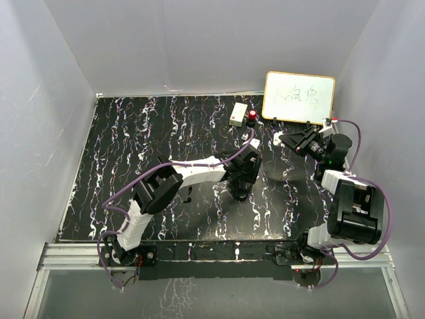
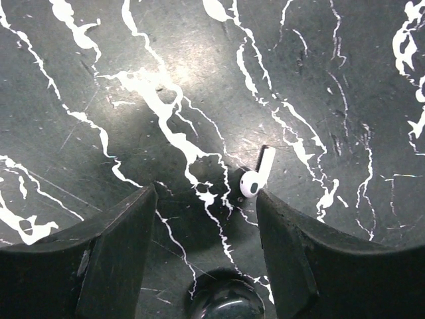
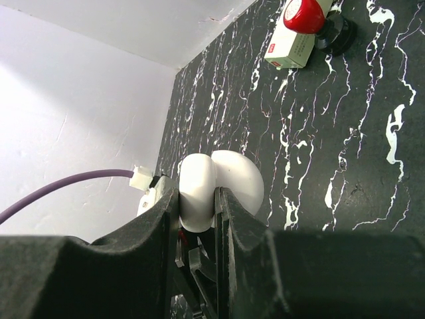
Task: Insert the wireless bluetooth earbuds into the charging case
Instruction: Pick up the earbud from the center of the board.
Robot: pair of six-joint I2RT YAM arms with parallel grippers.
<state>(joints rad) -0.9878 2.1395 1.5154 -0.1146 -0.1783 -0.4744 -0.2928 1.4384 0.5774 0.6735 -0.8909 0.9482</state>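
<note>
Left gripper (image 2: 206,199) agape (low), right gripper (image 3: 198,199) clamped

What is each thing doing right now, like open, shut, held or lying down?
Earbud: lying loose on the table, not gripped.
Left gripper: open, the earbud just ahead of one fingertip.
Case: held up, lid looks open.
Right gripper: shut on the case.
Whiteboard: standing, written on.
Box: lying flat.
</note>
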